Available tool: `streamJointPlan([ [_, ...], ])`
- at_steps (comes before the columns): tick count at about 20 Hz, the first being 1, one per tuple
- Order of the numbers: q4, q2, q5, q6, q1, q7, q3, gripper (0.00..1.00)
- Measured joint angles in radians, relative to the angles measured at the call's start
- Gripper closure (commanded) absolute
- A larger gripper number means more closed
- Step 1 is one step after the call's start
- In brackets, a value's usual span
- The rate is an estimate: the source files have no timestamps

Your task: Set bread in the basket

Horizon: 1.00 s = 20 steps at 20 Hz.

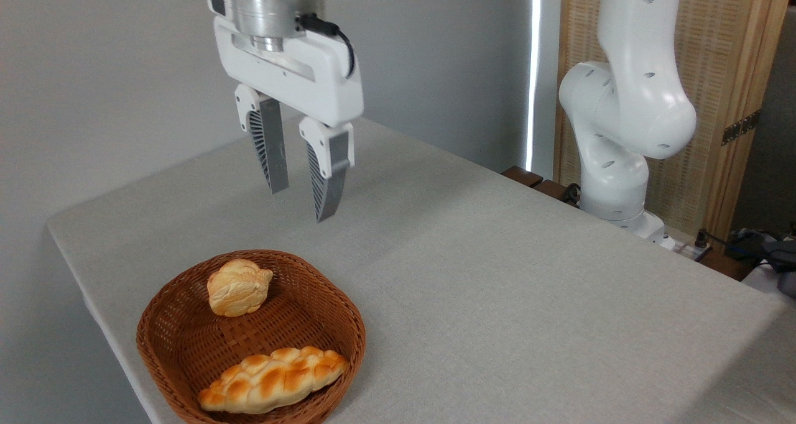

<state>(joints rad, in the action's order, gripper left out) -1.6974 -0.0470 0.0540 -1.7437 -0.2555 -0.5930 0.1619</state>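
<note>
**Loaf in the basket, gripper empty above**

Your braided loaf point(272, 379) lies inside the wicker basket point(348, 324) against its near rim, whose front edge is cut off by the frame. A small bun point(237, 287) sits at the far side. Your gripper point(300, 206) hangs above, fingers fully open, holding nothing.

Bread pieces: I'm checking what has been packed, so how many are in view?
2. The braided loaf lies along the near side of the basket, and a small round bun leans against its far wall. Nothing appears hidden.
</note>
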Motion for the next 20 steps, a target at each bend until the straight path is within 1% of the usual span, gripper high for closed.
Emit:
streamJointPlan([
  [1,0.006,0.004,-0.012,0.013,0.023,0.02,-0.043,0.0],
  [3,0.021,0.009,-0.018,0.033,0.097,0.027,-0.127,0.0],
  [4,0.026,0.009,-0.018,0.039,0.13,0.027,-0.155,0.0],
  [5,0.029,0.009,-0.018,0.041,0.151,0.025,-0.169,0.0],
  [6,0.03,0.009,-0.019,0.041,0.16,0.022,-0.173,0.0],
  [11,0.035,0.009,-0.027,0.041,0.188,-0.014,-0.151,0.0],
  [20,0.035,0.009,-0.027,0.041,0.191,-0.016,-0.149,0.0],
])
